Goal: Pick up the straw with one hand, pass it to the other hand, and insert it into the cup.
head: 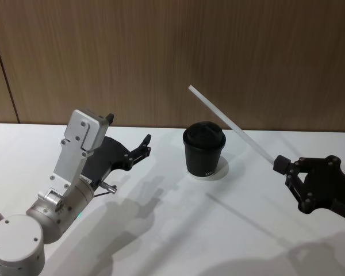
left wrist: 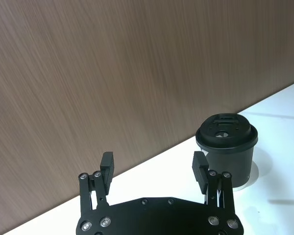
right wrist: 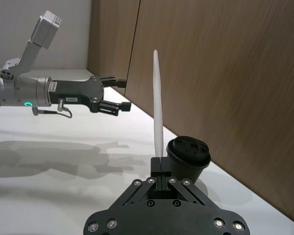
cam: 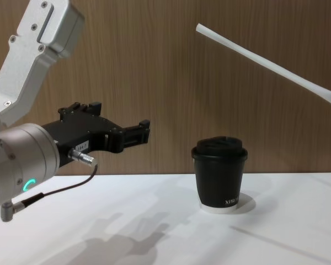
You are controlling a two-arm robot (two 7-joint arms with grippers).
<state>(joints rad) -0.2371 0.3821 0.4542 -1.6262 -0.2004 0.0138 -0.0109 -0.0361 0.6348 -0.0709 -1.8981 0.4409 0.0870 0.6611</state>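
Right gripper (head: 279, 165), low at the near right, is clamped on one end of the straw (head: 230, 122), carrying it slanted high above the cup (head: 203, 150), which stands on the table (head: 161, 230). Left gripper (head: 144, 147) hovers left of the cup, fingers spread wide and empty, presumably ready for the handover. They look well apart, though depth is hard to judge.

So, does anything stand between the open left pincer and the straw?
Nothing visible does. The straw, held by the right pincer, slants higher than the cup; the left pincer has open air toward it.
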